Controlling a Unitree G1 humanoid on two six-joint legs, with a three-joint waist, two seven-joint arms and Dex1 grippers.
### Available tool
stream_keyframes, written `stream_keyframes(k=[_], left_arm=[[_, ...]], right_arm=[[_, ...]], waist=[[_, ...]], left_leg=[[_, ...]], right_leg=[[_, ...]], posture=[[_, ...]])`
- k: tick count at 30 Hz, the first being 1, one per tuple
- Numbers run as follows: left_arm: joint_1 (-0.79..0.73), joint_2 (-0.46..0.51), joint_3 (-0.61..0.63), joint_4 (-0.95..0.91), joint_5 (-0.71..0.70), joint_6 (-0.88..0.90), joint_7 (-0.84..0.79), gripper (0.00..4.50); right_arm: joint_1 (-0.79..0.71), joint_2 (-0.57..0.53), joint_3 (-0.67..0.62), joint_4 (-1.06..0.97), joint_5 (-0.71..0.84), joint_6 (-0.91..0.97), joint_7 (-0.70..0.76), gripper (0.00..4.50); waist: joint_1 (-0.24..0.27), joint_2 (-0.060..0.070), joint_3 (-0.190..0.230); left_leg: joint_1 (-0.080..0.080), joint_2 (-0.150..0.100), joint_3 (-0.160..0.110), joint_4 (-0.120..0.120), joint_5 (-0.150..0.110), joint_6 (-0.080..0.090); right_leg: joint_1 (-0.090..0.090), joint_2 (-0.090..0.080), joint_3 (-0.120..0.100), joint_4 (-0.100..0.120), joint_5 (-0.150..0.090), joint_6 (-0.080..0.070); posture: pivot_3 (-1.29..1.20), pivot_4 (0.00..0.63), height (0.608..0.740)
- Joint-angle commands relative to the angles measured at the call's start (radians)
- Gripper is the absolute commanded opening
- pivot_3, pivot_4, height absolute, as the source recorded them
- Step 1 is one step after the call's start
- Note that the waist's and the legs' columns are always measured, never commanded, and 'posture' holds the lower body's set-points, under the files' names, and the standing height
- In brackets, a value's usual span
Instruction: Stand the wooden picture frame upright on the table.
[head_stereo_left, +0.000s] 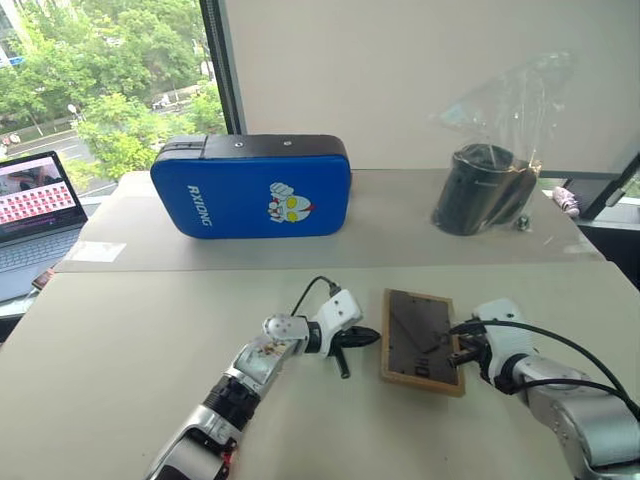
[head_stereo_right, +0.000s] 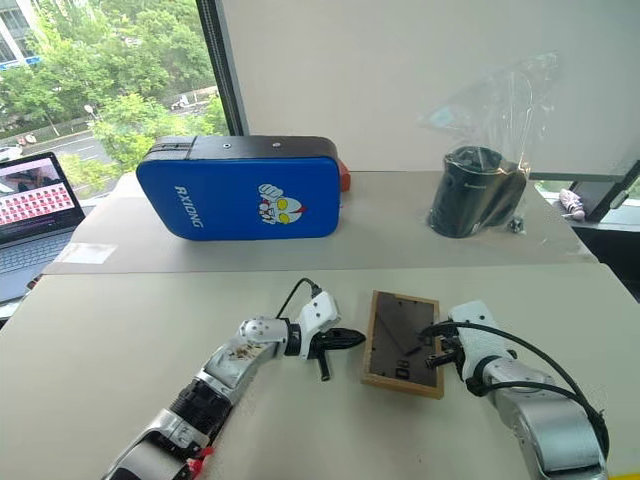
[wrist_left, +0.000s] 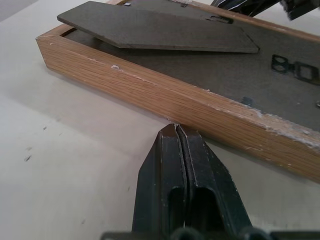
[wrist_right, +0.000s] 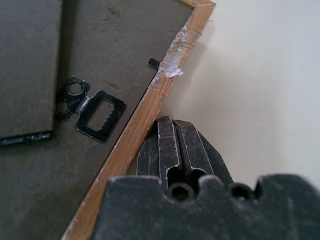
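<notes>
The wooden picture frame (head_stereo_left: 421, 342) lies flat, dark back up, on the near part of the table (head_stereo_left: 120, 360), between the two grippers; bare tabletop lies open to its left and along the near edge; the frame's long edges run near to far. The left gripper (head_stereo_left: 352, 341) sits just left of the frame, fingers pressed together with nothing between them, tips at the frame's left wooden side (wrist_left: 170, 102); the right gripper (wrist_right: 172, 127) sits at the frame's right edge, fingers likewise together and holding nothing. At the far side, well apart from the frame, a blue padded case (head_stereo_left: 252, 186) stands on its long edge; to its right a clear plastic bag (head_stereo_left: 505, 120) encloses a black cylindrical object (head_stereo_left: 480, 188) standing upright; a laptop (head_stereo_left: 35, 220) stands open at the far left. The left wrist view shows the fold-out stand (wrist_left: 155, 30) raised slightly off the back panel; the right wrist view shows a black sawtooth hanger (wrist_right: 90, 109) fixed to the back near the right rim.
</notes>
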Motion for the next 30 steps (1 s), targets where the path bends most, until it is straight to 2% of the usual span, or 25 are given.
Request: stream_keyframes(k=[1,3,6,11,18,25,30], left_arm=[[0.086,0.107,0.061,-0.119,0.005,0.051,0.004,0.08],[0.143,0.17,0.099,-0.204,-0.007,0.095,0.008,0.08],[0.267,0.274,0.154,-0.357,-0.023,0.178,0.015,0.08],[0.427,0.35,0.241,-0.492,-0.052,0.264,0.06,0.08],[0.543,0.381,0.287,-0.589,-0.086,0.318,0.1,0.08],[0.56,0.392,0.289,-0.638,-0.1,0.36,0.125,0.08],[0.564,0.452,0.333,-0.658,-0.122,0.358,0.101,0.08]], right_arm=[[-0.051,0.054,0.078,-0.055,0.044,0.042,0.013,0.0],[-0.076,0.073,0.108,-0.05,0.036,0.048,0.006,0.0],[-0.131,0.114,0.182,-0.027,0.025,0.047,-0.001,0.0],[-0.178,0.158,0.283,-0.03,0.043,0.067,0.022,0.0],[-0.218,0.161,0.363,0.043,0.018,0.029,0.042,0.0],[-0.225,0.158,0.36,0.058,0.014,0.028,0.052,0.0],[-0.208,0.14,0.329,0.064,0.003,0.013,0.049,0.0]], waist=[[-0.007,0.0,0.0],[-0.024,0.0,0.0],[-0.023,0.0,0.0],[-0.024,0.0,0.0],[-0.031,-0.001,-0.001],[-0.03,-0.002,-0.001],[-0.029,-0.002,-0.001]], left_leg=[[0.0,0.001,0.0,0.0,0.0,0.0],[0.001,0.001,-0.001,0.0,0.0,0.0],[0.004,0.002,-0.002,-0.001,0.0,0.0],[0.008,0.002,-0.003,-0.002,0.0,0.001],[0.01,0.003,-0.003,-0.003,0.0,0.001],[0.01,0.003,-0.004,-0.003,0.0,0.001],[0.01,0.003,-0.004,-0.003,0.0,0.001]], right_leg=[[0.0,0.001,0.0,0.0,0.0,0.0],[0.0,0.001,0.0,0.002,0.0,-0.001],[-0.001,0.002,0.001,0.01,-0.003,-0.003],[0.0,0.003,0.0,0.015,-0.006,-0.006],[0.0,0.004,0.001,0.015,-0.006,-0.006],[0.001,0.004,0.001,0.015,-0.006,-0.007],[0.0,0.004,0.001,0.015,-0.006,-0.007]], posture=[[0.0,0.15,0.74],[0.0,0.15,0.74],[0.0,0.15,0.74],[0.0,0.15,0.74],[0.0,0.15,0.74],[0.0,0.15,0.74],[0.0,0.15,0.74]])
